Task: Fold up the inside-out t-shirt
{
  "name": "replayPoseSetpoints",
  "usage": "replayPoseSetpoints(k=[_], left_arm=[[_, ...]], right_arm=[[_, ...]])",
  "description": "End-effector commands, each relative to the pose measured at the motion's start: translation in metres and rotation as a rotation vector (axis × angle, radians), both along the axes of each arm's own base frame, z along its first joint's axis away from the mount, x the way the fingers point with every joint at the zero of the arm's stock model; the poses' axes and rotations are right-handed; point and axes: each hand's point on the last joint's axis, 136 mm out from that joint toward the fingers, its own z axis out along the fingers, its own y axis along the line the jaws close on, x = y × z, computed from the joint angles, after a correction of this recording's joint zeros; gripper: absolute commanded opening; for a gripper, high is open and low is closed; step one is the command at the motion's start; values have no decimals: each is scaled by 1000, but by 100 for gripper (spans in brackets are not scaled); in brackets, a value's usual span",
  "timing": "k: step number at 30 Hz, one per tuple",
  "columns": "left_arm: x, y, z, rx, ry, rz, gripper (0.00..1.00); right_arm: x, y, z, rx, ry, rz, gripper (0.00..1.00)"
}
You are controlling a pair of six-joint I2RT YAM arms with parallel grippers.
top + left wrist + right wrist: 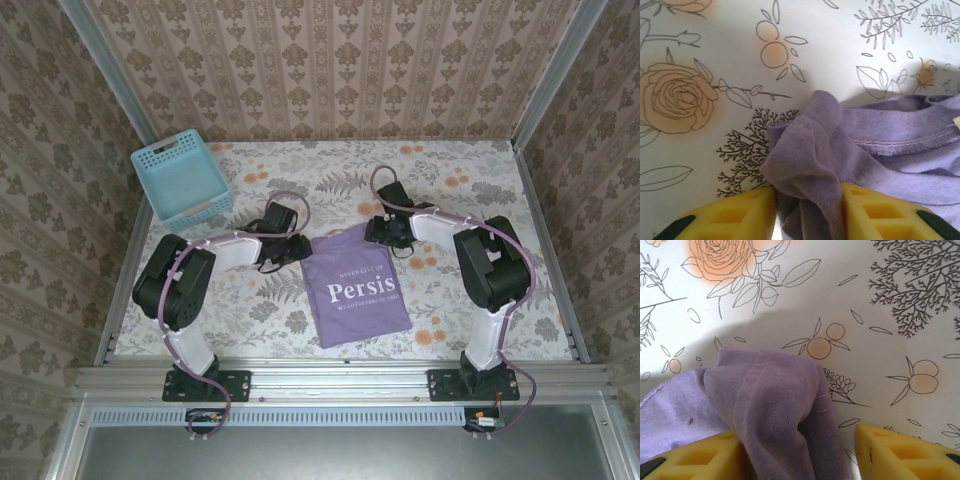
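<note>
The inside-out t-shirt [355, 290] lies on the table as a lavender folded rectangle, white lettering facing up. My left gripper [283, 243] sits at its far left corner and my right gripper [390, 232] at its far right corner. In the left wrist view a rumpled bunch of the shirt [810, 150] stands between the yellow fingers [740, 215] of the left gripper [807, 195]. The jaws are apart, with a sliver of table beside one finger. In the right wrist view a hemmed fold [765, 395] leans on one finger of the right gripper [796, 432]. The other finger [890, 447] stands well away from it.
A light-blue lattice basket [180, 180] stands at the back left of the floral tablecloth [470, 180]. Patterned walls close in the back and both sides. Both arm bases sit at the near rail.
</note>
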Motion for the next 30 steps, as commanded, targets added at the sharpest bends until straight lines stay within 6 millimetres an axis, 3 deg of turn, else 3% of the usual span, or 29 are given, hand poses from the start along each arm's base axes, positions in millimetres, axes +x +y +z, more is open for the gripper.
replayPoseSetpoints(k=[1, 6, 10, 18, 25, 30], left_arm=[[-2, -22, -17, -45, 22, -53, 32], [2, -30, -11, -82, -5, -69, 18], [4, -36, 7, -134, -54, -86, 8], [-9, -24, 42, -171, -151, -83, 0], [-30, -3, 81, -192, -253, -64, 0], [-11, 1, 123, -228, -335, -63, 0]], right_arm=[[-22, 36, -34, 80, 112, 65, 49], [-23, 46, -28, 104, 97, 78, 31], [-25, 51, -13, 137, 63, 95, 19], [-34, 33, 27, 174, -50, 37, 1], [-48, 28, 71, 312, -193, 9, 0], [-28, 26, 119, 375, -307, 11, 0]])
